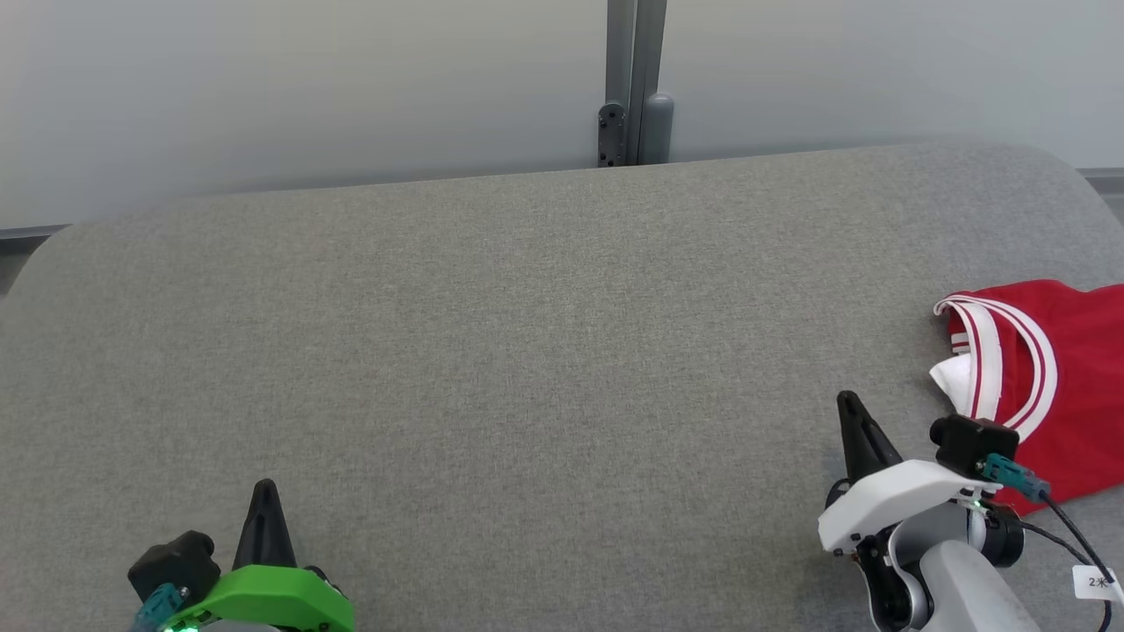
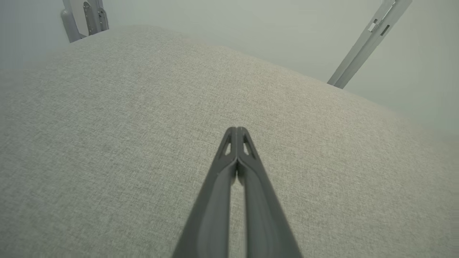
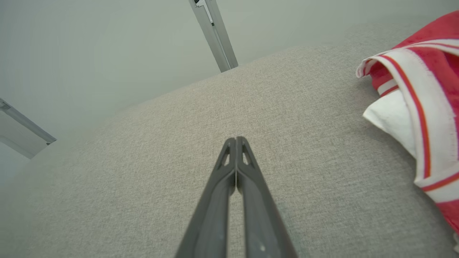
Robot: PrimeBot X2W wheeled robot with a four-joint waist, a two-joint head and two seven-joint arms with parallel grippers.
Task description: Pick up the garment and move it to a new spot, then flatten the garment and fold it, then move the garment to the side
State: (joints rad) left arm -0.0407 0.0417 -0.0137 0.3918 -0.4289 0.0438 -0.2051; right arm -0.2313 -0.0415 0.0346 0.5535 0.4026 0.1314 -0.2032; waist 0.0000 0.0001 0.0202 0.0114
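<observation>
So the red garment (image 1: 1062, 377) with white striped trim lay bunched on the grey table (image 1: 527, 351), just beside the right gripper (image 1: 847, 404), off to its right, fingertips clear of the cloth. That gripper was pinched together on nothing. The left gripper (image 1: 265, 487), well apart on its left, was closed empty too.

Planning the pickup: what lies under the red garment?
The garment lies on the grey padded table. A bit of white cloth pokes out from under its striped edge. Anything else beneath it is covered.
</observation>
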